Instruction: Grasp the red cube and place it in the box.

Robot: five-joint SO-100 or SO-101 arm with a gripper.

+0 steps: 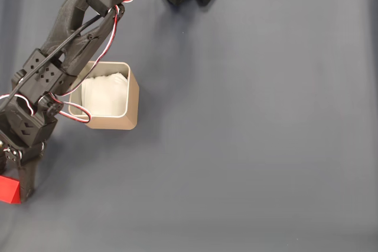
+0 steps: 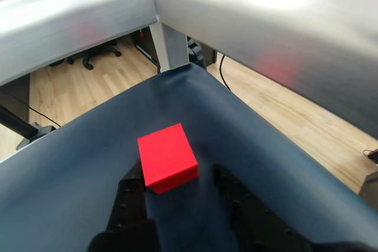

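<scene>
Cube (image 2: 168, 157): bright red, matte, plain faces, sharp edges, resting on the dark blue cloth (image 2: 71, 205) well apart from the box (image 1: 112, 101). Gripper (image 2: 177, 196): jaws spread, flanking the cube's near edge, not clamped.

The cube (image 1: 9, 189) is small, bright red and matte, lying flat at the left edge of the fixed view; in the wrist view (image 2: 168, 157) it sits near a corner. The box (image 1: 110, 105) is tan, square with rounded corners, upright, open-topped, lined with white paper, well apart from the cube.
</scene>
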